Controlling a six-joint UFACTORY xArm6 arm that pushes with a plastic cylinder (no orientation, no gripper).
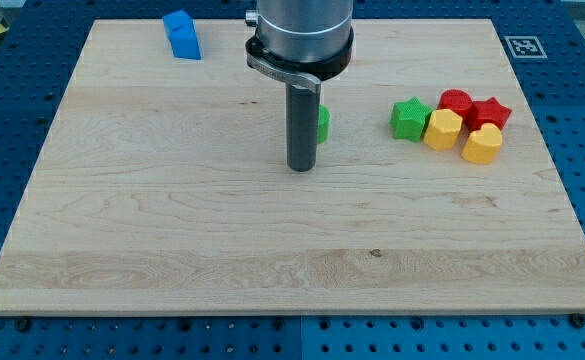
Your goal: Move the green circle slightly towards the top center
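Progress looks early: my tip (302,168) rests on the wooden board (152,230), fingerless, so nothing clamps. Small green circle block (324,122) sits just behind-right of the tip, mostly hidden; upward push remains.

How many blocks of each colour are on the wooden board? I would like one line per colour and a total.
Blue: 2, the blue blocks at the view's top left.
Green: 2, the green star and a green block mostly hidden behind the rod.
Yellow: 2, the yellow hexagon and another yellow block.
Red: 2, the red star and a round red block.
Total: 8
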